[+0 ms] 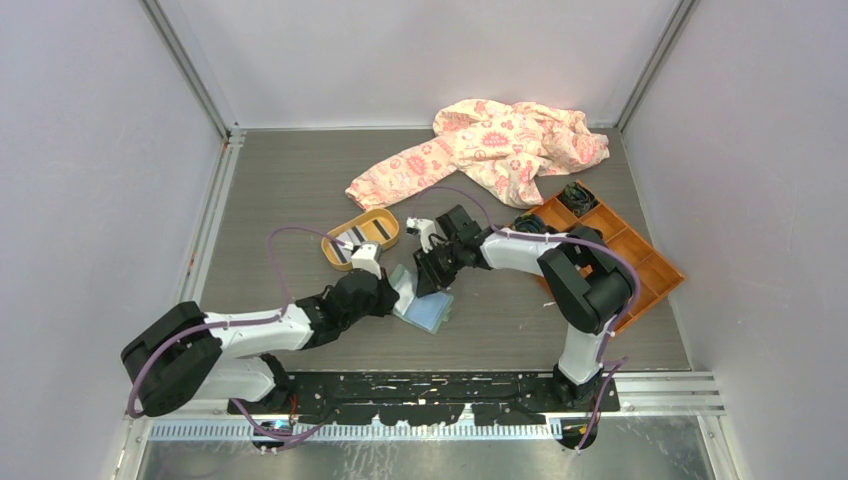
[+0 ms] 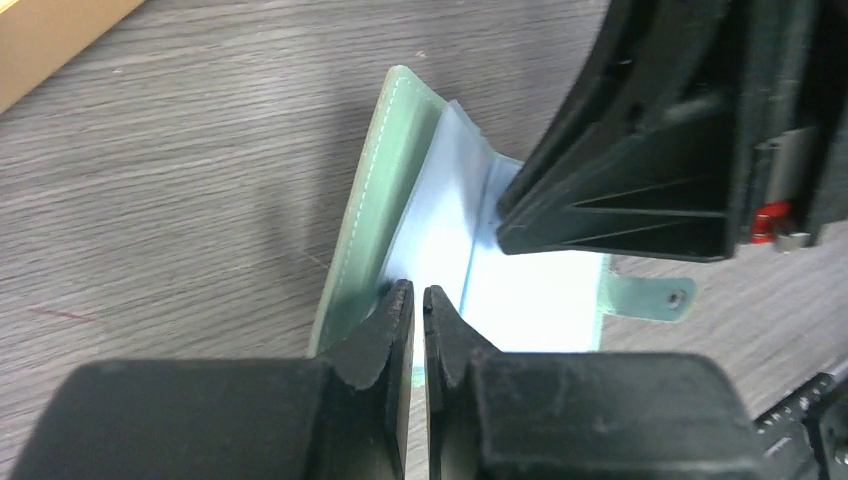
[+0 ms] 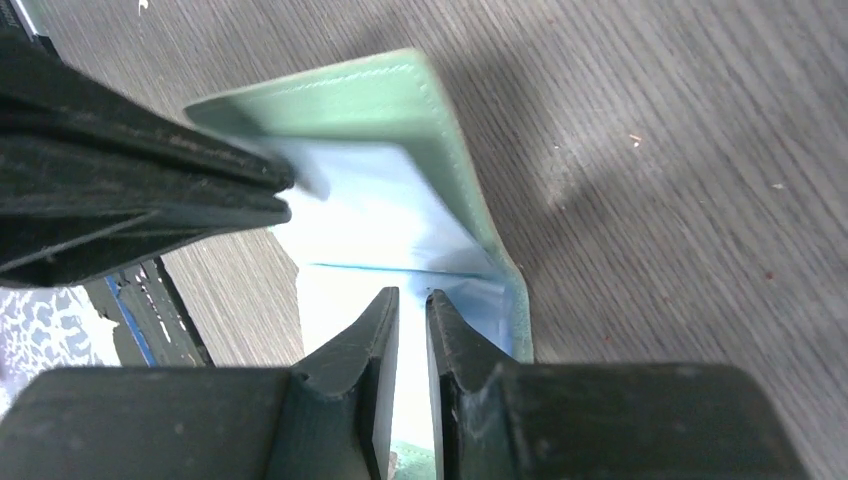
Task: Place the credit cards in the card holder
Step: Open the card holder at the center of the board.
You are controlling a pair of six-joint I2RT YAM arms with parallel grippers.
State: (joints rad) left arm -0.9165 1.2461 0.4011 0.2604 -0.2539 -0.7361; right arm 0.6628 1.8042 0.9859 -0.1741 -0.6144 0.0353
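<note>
At the middle of the bench [image 1: 280, 190], the card holder [image 1: 428, 312] lies opened out, pale green outside and pale blue within, and both of your pincers meet on it. Your left pincer [image 2: 418, 315] is drawn in to a hairline slit. Its tips clamp the near edge of one flap, so that the green cover stands tilted up off the wood. The other half lies flat, with its small snap tab [image 2: 650, 298] sticking out to the side. Your right pincer [image 3: 412, 320] is also down to a narrow slit. A pale leaf of the holder's lining sits in that slit, right by the fold, and you appear to be pinching it, though these views do not show whether anything else is caught with it. The two pincers stand close together, almost tip to tip over the fold. Just beyond your left wrist sits the orange oval tray [image 1: 328, 250], and the credit cards [image 1: 365, 237] lie inside it, pale with dark stripes across, apart from the holder. To the right you have the orange compartmented box [image 1: 640, 265], with dark bundled items in two of its far compartments; what they are is not clear. A pink patterned cloth [image 1: 500, 145] lies crumpled at the back of the bench.
</note>
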